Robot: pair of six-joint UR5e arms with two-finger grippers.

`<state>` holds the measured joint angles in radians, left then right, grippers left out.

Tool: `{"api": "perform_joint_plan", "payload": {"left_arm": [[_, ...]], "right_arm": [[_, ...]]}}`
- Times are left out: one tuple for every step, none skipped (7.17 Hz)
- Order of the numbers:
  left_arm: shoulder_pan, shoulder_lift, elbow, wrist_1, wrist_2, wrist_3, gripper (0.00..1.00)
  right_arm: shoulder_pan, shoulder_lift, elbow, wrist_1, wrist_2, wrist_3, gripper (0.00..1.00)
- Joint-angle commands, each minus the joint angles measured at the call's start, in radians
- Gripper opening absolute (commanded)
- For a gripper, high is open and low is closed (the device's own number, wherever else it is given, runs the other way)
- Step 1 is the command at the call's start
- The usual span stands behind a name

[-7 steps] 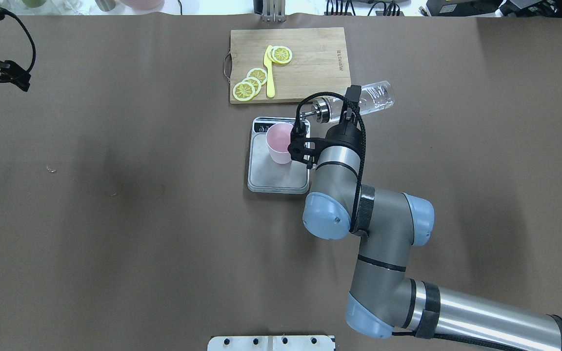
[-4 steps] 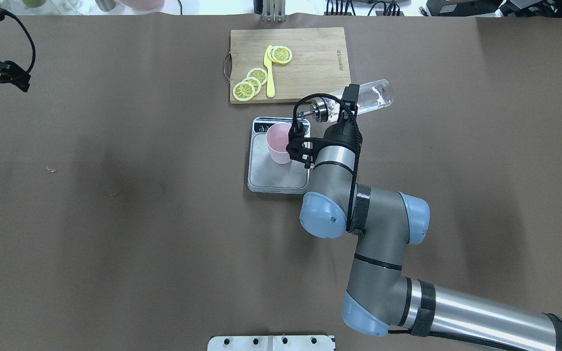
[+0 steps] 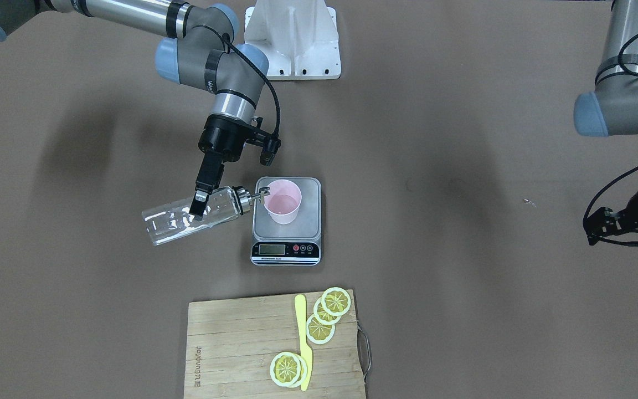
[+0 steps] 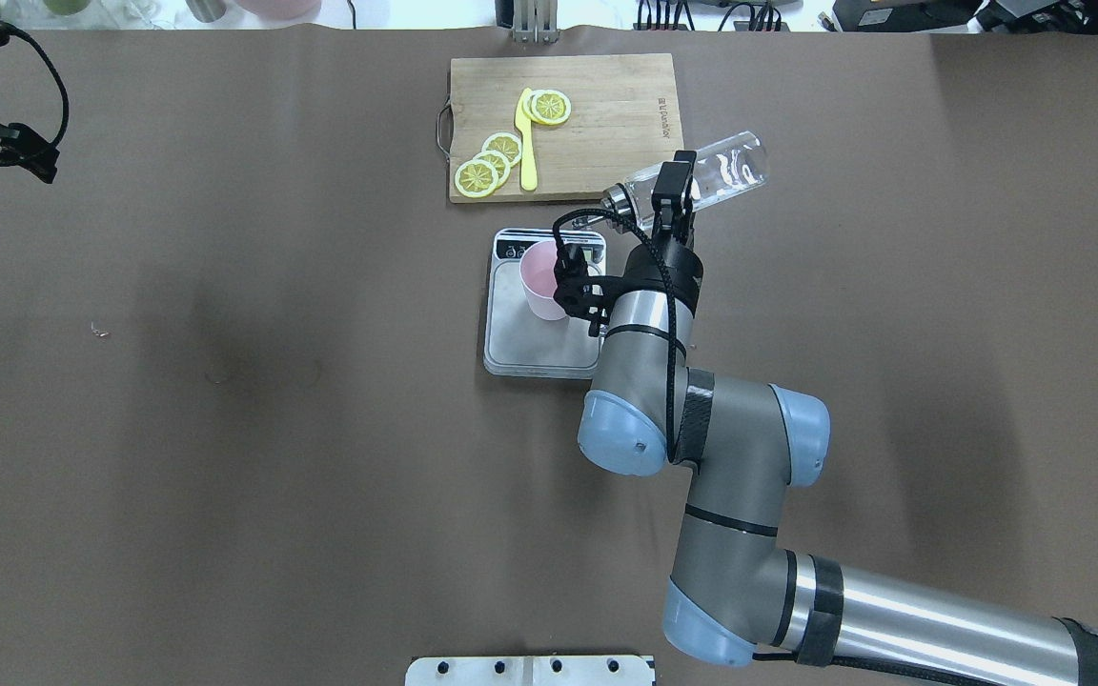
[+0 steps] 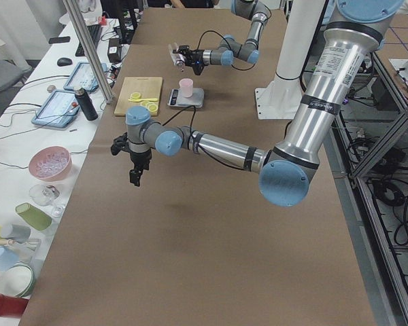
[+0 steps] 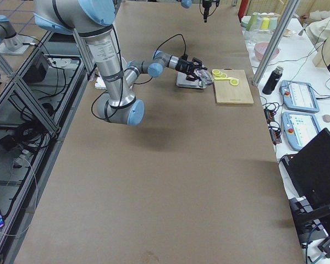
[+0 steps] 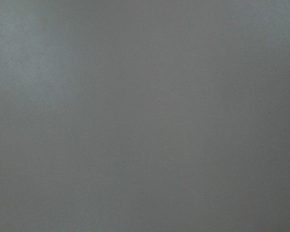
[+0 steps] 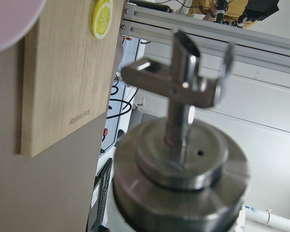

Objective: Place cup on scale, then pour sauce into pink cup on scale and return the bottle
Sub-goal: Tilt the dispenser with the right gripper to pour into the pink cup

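The pink cup stands upright on the scale; the front view shows the cup on the steel platform. My right gripper is shut on the clear glass bottle and holds it tilted almost flat above the table. In the front view the bottle points its metal spout at the cup's rim. The right wrist view shows the metal cap and spout up close. My left gripper hangs at the table's far left, and I cannot tell whether it is open.
A wooden cutting board with several lemon slices and a yellow knife lies just beyond the scale. The left wrist view shows only grey blur. Operators' tablets and cups stand off the table's far side.
My right arm has swung the bottle. In the overhead view its cap has moved left, and its base has risen toward the far side.
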<state>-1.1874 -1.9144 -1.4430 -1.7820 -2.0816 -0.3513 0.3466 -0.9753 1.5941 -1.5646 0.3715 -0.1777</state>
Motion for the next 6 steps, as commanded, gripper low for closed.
{"api": "perform_joint_plan", "payload": {"left_arm": [[-0.001, 0.001, 0.019, -0.022, 0.000, 0.000, 0.99], [0.000, 0.000, 0.019, -0.022, 0.000, 0.000, 0.99], [0.000, 0.000, 0.019, -0.022, 0.000, 0.000, 0.99], [0.000, 0.000, 0.019, -0.022, 0.000, 0.000, 0.99], [0.000, -0.002, 0.019, -0.022, 0.000, 0.000, 0.99], [0.000, -0.003, 0.019, -0.022, 0.000, 0.000, 0.99]], "right_arm": [[-0.009, -0.002, -0.011, -0.008, -0.034, -0.002, 0.00], [-0.009, -0.005, -0.011, -0.006, -0.036, 0.001, 0.00], [-0.009, -0.003, -0.013, 0.003, -0.034, 0.013, 0.00], [-0.009, -0.006, -0.011, 0.009, -0.028, 0.023, 0.00], [-0.009, -0.017, -0.011, 0.056, -0.020, 0.065, 0.00], [-0.006, -0.017, -0.010, 0.104, 0.034, 0.075, 0.00]]}}
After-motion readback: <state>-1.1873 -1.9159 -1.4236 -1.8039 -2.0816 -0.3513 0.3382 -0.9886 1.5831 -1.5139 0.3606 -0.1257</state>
